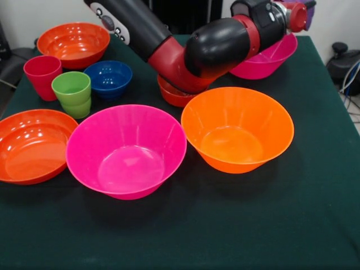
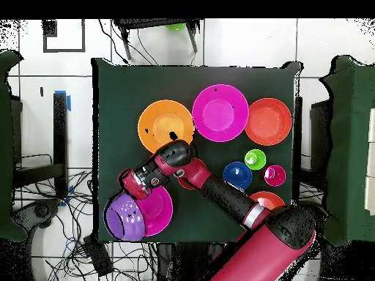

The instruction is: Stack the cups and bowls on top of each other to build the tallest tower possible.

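**Purple bowl being held out past the pink one, nothing stacked yet**

A dark green cloth-covered table [image 1: 315, 225] is seen with bowls spread all over it, cables and chair legs around it on a tiled floor. The arm [image 1: 219, 48] is bent low across the far side of the table, and the gripper [image 2: 134, 184] is parked over a hot pink bowl [image 2: 160, 212] near the table corner. A purple bowl [image 2: 123, 217] is seen right at the gripper, partly overlapping that pink bowl and hanging near the table edge. It looks gripped by the rim, with the fingers closed on it.

No tower is built so far, by the look of it. Everything else lies back behind the elbow: the orange bowl [image 1: 237, 128], the second pink bowl [image 1: 126, 149], the blue bowl [image 1: 108, 77], the red cup [image 1: 43, 76] and green cup [image 1: 72, 93]. The pink bowl directly under the wrist is the closest landing spot, so that's probably the relation that matters next.
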Robot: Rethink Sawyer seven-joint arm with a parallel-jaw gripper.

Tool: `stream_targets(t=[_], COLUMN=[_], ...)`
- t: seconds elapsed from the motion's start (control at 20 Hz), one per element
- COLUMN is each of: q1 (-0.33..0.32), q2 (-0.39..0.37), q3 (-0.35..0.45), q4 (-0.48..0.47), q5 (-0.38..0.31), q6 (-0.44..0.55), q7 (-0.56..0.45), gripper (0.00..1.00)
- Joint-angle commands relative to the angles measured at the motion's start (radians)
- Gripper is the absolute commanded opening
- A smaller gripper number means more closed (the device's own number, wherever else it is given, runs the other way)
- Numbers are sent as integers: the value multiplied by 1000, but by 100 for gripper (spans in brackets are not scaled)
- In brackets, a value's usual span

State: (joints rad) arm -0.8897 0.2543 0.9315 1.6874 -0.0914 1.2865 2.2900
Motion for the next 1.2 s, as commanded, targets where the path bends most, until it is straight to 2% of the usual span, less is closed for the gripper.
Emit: stream_targets(t=[0.05,0.45,0.75,1.2], q1=[51,47,42,66], q2=[19,52,72,97], q3=[-87,-115,-126,-125], q4=[-166,-197,-190,-211], q5=[67,39,7,-7], q6=[113,84,16,-32], q7=[-86,-142,-172,-202], gripper=[0,0,0,0])
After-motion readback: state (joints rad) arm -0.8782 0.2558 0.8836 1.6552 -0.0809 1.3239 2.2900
